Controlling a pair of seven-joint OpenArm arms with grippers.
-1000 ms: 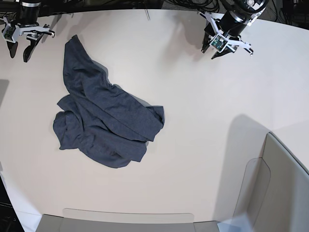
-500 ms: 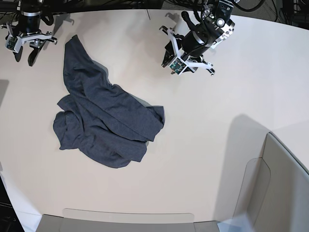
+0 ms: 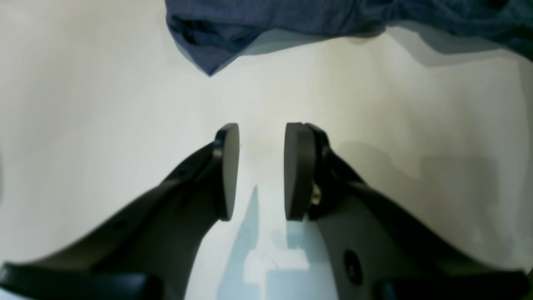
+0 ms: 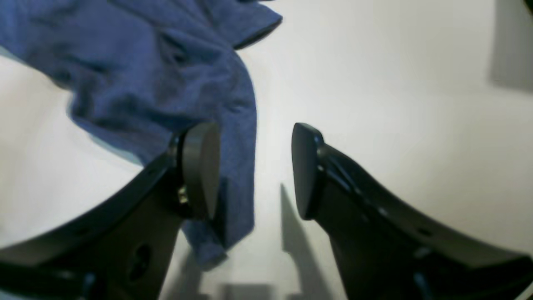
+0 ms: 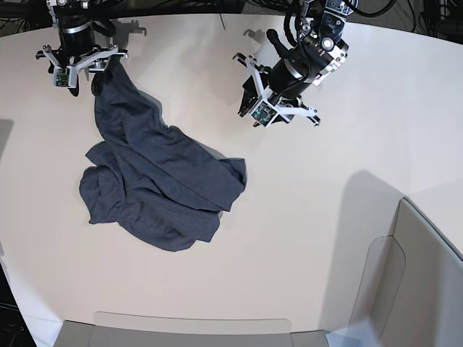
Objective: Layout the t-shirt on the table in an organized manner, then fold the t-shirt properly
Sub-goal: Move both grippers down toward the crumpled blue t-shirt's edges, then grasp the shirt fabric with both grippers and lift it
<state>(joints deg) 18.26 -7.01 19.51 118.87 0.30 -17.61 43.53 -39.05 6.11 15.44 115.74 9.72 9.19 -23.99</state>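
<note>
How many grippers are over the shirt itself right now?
1. The right gripper is at the t-shirt's far tip, its jaws open astride the cloth edge. The left gripper hangs over bare table, beside the shirt, jaws open and empty.

A grey-beige bin fills the lower right of the base view, its wall rising tall there. A clear panel lies along the bottom edge. Dark cables cross the top right.
</note>
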